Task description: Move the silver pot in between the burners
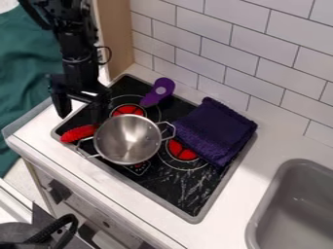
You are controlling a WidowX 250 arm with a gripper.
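White tiles [208, 41] line the wall behind our pale counter [273, 131], where we have a black cooktop [170, 192] set in. On it we see the silver pot [128, 141], round and upright, its shiny bare metal catching a bright glare on the inner floor. Thin wire handles stick out from opposite sides. It sits toward the cooktop's front edge, partly over the upper-left burner [127, 109] and close to the lower-right burner [182, 150]. We find the gripper [81, 118] above the cooktop's left corner, jaws wide apart. Beside the pot lies a red object [79, 133]; beyond are a purple utensil [160, 91] and folded purple cloth [218, 130].
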